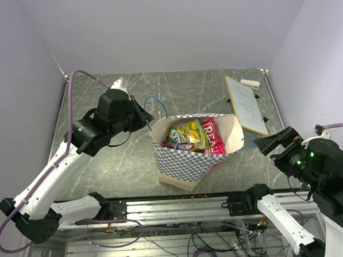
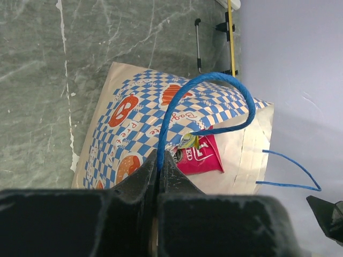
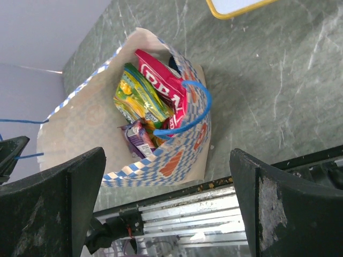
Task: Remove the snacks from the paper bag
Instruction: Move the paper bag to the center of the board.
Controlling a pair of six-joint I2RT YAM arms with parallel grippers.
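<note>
A grey-green marble-patterned tabletop (image 1: 204,92) fills the top view. At two o'clock on it a small yellow-framed whiteboard (image 1: 246,104) stands tilted on thin black feet, faint marks on its face. A small white block (image 1: 249,83) lies just beside its far corner. Pale lavender walls (image 1: 166,25) close in at nine, twelve and three o'clock; an aluminium rail (image 1: 175,208) runs along six.

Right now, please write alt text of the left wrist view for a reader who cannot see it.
The left end effector is shut on the blue string handle of the blue-and-white checkered paper bag, which sits on a grey-green marbled table. A pink snack packet shows in the bag's open mouth.
</note>
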